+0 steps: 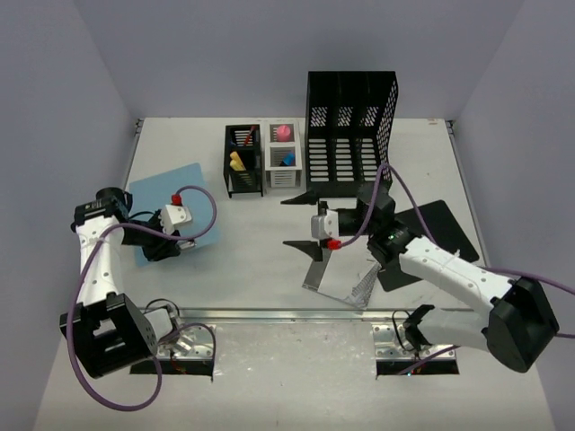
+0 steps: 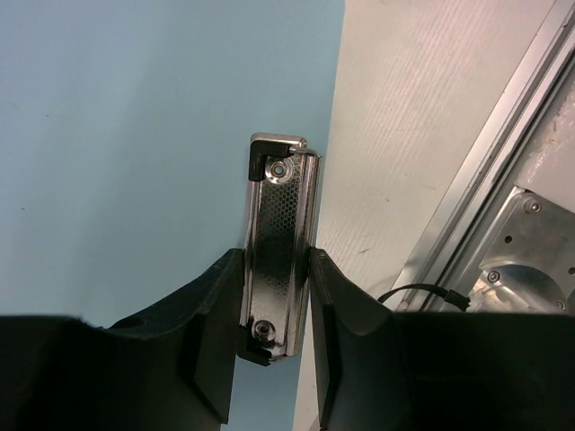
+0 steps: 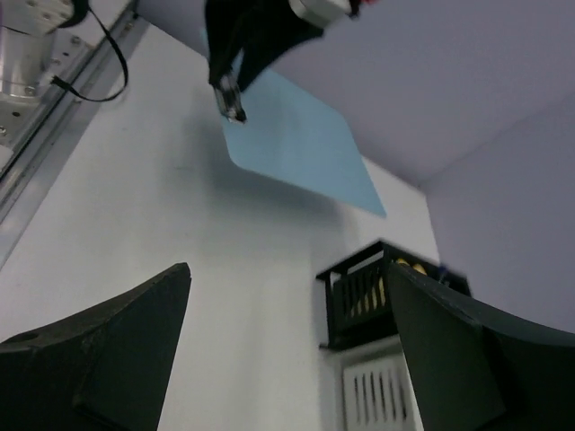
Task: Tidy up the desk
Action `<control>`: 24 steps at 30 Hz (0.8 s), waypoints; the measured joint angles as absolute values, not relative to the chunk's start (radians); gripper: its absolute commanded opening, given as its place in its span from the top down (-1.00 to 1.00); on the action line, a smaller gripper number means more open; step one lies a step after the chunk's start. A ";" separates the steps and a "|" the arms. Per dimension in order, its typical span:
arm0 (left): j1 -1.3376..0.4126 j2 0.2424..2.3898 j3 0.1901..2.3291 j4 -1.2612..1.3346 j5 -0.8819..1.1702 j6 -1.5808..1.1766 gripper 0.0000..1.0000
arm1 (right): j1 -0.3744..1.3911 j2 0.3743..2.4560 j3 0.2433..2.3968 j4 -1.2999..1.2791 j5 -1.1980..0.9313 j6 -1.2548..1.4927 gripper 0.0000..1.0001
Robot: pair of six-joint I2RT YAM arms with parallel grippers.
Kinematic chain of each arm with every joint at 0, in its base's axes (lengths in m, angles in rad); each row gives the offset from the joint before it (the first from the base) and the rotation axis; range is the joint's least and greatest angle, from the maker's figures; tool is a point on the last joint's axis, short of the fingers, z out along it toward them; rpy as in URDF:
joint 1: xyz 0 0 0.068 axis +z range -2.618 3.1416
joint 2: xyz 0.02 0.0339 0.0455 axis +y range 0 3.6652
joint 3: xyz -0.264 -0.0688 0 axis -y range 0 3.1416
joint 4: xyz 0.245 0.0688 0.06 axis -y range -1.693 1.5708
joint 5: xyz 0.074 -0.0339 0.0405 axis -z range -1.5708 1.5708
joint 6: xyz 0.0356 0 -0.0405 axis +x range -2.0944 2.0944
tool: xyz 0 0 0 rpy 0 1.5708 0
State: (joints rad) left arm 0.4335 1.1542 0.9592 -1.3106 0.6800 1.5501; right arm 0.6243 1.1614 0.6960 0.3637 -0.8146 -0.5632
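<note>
Chrome clip [image 2: 280, 224] on the blue clipboard's [image 2: 135, 162] edge is pinched in your left tool [image 2: 276, 269], while your right tool [image 3: 287, 274], well to that clipboard's right, hangs spread wide, gripping nothing, above the white counter [image 1: 260, 233] beneath the clipboard.

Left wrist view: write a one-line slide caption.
Left gripper clamps the metal clip of a blue clipboard.

White desk [image 1: 252, 269], blue clipboard [image 1: 151, 196], black pen holder [image 1: 243, 171], white holder [image 1: 282, 169], file rack [image 1: 350, 117]
</note>
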 measured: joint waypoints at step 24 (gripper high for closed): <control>0.262 1.095 1.020 -1.330 0.850 1.447 1.00 | 0.911 1.795 0.769 1.214 -0.882 -1.073 -0.68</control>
State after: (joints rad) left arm 0.2619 1.0950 1.0203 -1.3296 0.8497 1.4471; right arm 0.9108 1.7950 0.7692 1.2137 -0.8818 -1.0733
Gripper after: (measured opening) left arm 0.294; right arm 0.841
